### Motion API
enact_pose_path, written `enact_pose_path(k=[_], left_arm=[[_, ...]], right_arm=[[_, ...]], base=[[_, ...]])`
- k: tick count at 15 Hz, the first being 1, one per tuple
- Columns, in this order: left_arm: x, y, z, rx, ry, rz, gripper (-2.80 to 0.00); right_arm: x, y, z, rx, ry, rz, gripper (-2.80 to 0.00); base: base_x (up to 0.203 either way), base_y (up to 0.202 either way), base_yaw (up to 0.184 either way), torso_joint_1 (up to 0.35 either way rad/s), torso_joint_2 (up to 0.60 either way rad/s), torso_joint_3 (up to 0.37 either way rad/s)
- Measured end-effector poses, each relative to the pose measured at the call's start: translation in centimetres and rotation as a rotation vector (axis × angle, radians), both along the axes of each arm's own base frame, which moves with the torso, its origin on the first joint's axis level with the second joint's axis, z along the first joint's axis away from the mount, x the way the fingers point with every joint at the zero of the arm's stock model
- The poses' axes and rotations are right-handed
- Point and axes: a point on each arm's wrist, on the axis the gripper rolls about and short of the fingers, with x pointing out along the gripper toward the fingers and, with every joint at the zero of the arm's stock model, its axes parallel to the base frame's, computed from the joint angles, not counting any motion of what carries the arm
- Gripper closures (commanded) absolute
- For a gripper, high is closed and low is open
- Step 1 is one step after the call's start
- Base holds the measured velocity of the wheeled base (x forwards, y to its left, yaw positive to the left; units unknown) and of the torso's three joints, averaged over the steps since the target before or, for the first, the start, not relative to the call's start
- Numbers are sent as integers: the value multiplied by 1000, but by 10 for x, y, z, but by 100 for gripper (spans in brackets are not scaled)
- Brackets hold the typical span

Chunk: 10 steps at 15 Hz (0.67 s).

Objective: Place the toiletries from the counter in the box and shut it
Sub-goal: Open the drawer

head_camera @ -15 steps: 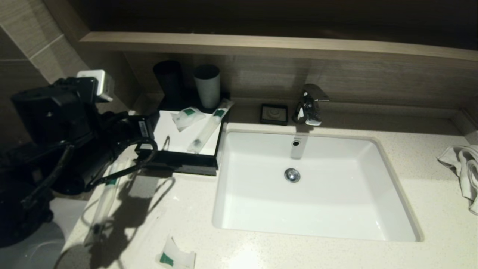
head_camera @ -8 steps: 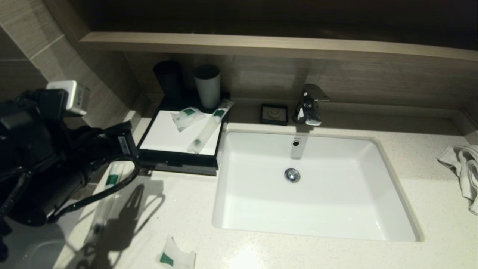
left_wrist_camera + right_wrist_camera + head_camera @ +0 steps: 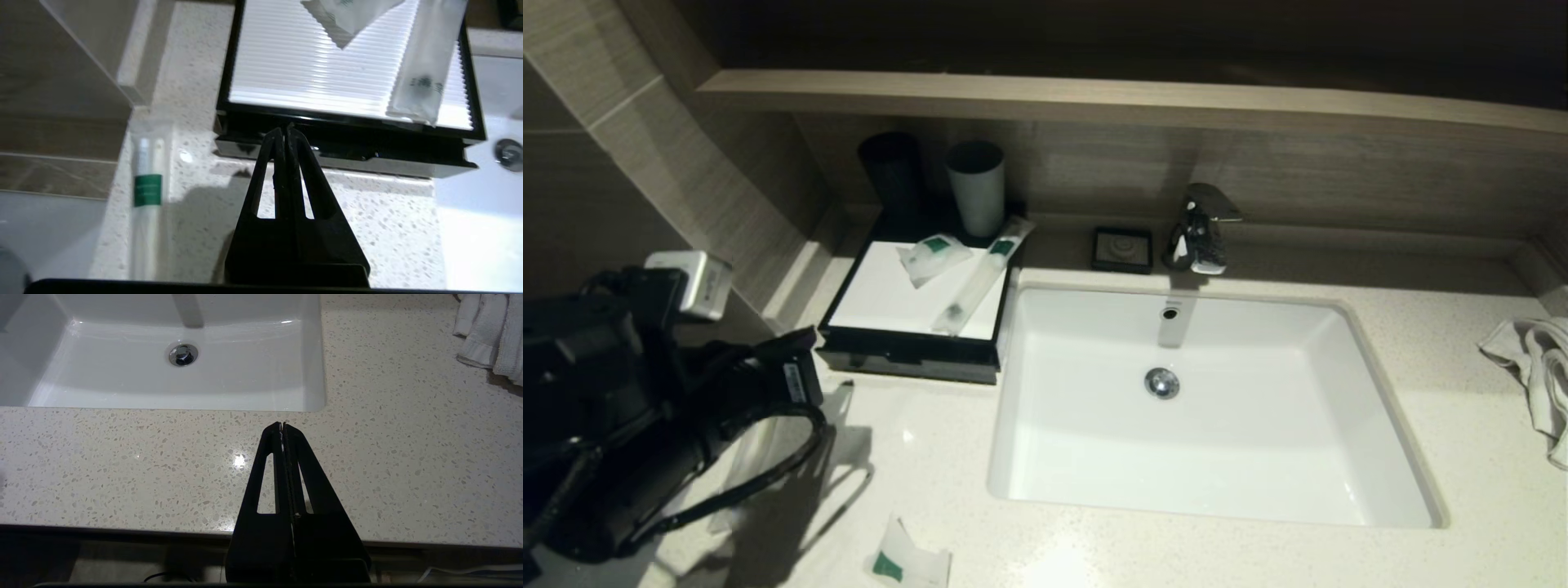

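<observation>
The box (image 3: 913, 322) sat at the far left of the tabletop (image 3: 1176, 547), just left of the sink (image 3: 1388, 425), its drawer (image 3: 343, 157) pulled only slightly forward. A small sachet (image 3: 934, 256) and a long tube (image 3: 980, 273) lay on its white top panel, not inside. A second tube (image 3: 146, 196) lay on the tabletop near the box's left front corner, and another sachet (image 3: 907, 562) rested at the near edge. By that showing nothing was packed yet; all four packets and the closing were left.

The left hand (image 3: 287, 131) hung in front of the drawer with its fingers pressed together on nothing. A second earlier it had been up against the box's left side; since then it had drawn back toward the near left. The right hand (image 3: 282, 425), fingers also together and empty, was parked above the near tabletop, right of the sink.
</observation>
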Motion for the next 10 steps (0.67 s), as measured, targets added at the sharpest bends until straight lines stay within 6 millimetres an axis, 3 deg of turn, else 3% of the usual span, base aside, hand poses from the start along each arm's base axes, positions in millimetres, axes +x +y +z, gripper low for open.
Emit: enact_pose_path(k=[10], left_arm=[[-7, -11, -26, -31, 108, -120, 0]], right_arm=[[0, 0, 0, 0, 0, 0, 0]], base=[[0, 0, 0, 0, 0, 0]])
